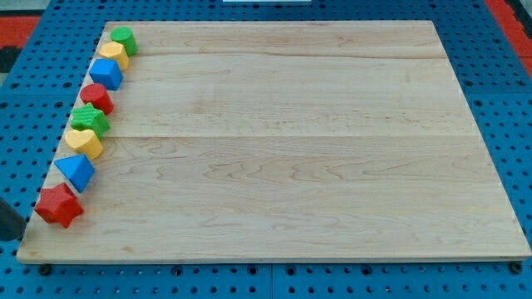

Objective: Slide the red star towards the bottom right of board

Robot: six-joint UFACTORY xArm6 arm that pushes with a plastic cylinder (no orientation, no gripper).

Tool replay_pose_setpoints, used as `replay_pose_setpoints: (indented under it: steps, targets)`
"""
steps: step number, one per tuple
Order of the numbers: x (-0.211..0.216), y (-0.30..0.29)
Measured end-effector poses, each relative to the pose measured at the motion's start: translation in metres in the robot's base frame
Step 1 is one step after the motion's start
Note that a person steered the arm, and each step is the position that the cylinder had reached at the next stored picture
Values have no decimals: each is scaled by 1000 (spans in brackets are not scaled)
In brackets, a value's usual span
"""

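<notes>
The red star (58,205) sits at the wooden board's (291,149) bottom left corner — last in a row of blocks, just below a blue block (76,171). My tip can be seen at the left edge — no writing shows anywhere.

Surface: a pale wooden board (283,149) fills most of the view.
Underlay: a blue pegboard (499,91) surrounds it.
Corners: red (515,12) shows at the view's top.
Light: even.

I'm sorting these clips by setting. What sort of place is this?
Probably a robotics lab bench: a pale wooden board lies on a blue perforated mounting surface, with small coloured blocks lined up along its left edge, like the red star block.
</notes>
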State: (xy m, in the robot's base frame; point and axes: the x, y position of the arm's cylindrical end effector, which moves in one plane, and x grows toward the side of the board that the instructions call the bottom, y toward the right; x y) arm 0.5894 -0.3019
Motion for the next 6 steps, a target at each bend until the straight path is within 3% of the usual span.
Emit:
replay_pose_setpoints:
  steps: [4,5,6]
  targets:
    - [-7,49]
    - [1,4]
    - [-15,1]
